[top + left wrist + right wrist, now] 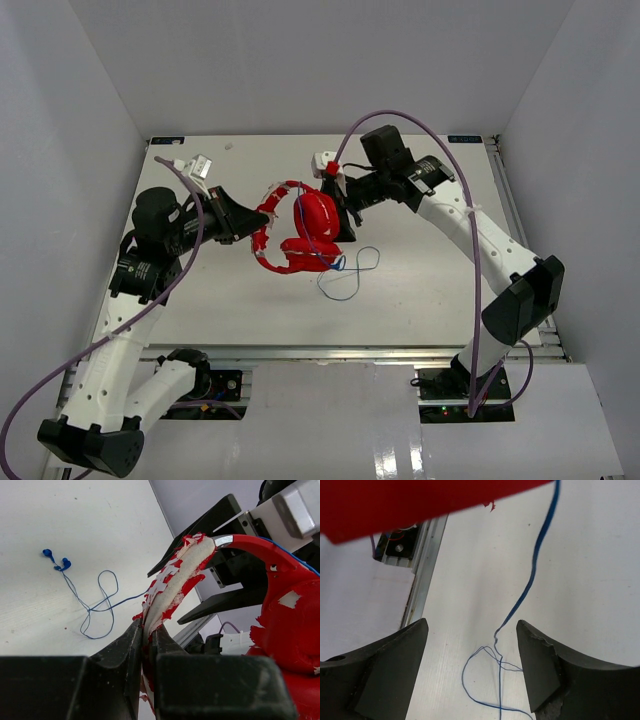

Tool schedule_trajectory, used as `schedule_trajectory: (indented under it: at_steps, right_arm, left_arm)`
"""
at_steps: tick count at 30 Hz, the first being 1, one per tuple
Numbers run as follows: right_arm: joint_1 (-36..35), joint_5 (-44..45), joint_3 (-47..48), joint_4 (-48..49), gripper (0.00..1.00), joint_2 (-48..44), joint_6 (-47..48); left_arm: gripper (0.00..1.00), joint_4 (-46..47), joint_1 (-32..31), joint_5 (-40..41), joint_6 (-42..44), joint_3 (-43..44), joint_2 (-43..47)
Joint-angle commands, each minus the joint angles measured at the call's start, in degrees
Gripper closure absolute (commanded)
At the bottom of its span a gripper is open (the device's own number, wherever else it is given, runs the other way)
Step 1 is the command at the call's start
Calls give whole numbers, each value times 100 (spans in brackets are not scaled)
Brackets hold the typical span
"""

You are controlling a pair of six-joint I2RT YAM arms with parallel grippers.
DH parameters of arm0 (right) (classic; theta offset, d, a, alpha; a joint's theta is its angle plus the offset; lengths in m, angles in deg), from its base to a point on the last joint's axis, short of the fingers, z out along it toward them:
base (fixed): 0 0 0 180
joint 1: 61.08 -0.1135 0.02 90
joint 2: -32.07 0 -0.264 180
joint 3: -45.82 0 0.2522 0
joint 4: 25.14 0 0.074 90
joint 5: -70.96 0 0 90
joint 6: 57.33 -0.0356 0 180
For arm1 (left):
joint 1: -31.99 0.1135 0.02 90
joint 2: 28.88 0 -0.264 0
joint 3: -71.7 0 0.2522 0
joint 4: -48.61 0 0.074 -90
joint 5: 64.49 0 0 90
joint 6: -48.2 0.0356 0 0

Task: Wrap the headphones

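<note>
In the top view, the headphones [305,228] are seen held up over the worktop [440,290] between the two arms, with the blue cord [352,272] trailing down on the right arm's side. In the left wrist view, the left jaws are clamped on the flaking headband [175,580]. In the right wrist view, the right jaws stand apart and empty, the cord hanging lengthwise between them, so the right arm is judged nearer to it.

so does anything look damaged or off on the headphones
On the headphones, the headband is worn: red skin flaking off, baring pale padding, where the left gripper clamps it. The earcup shows a chipped patch too. The blue cord lies in loose loops on the table.
</note>
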Motion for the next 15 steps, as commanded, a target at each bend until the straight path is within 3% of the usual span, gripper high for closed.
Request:
schedule_trajectory:
  at_steps: [1,15]
  right_arm:
    - [55,-518,-429,445,20,-221,184]
    - [563,-762,-1765,2405,18,-366,-346]
  left_arm:
    - [100,60,-6,-17,-357,403,-25]
    - [100,6,-6,24,-627,625,185]
